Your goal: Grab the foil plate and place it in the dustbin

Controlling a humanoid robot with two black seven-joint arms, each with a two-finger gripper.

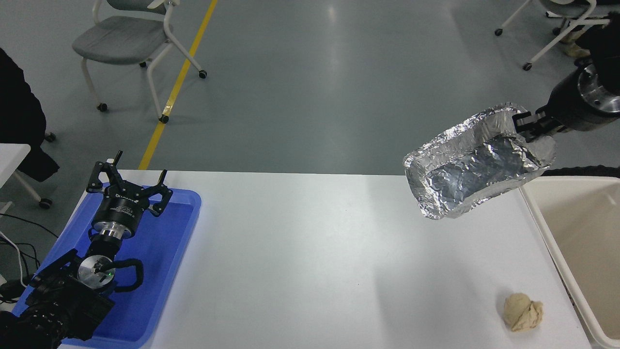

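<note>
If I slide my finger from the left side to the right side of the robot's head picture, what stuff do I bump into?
Blue tray with the parked left gripper above it → foil plate held up in the air by the right gripper → beige paper lump → dustbin.

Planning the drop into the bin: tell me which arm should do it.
Right. Its pincer grips the foil plate by its far-right rim, lifted off the table, just left of the bin. The left pincer is parked open over the blue tray, at the table's far side.
</note>
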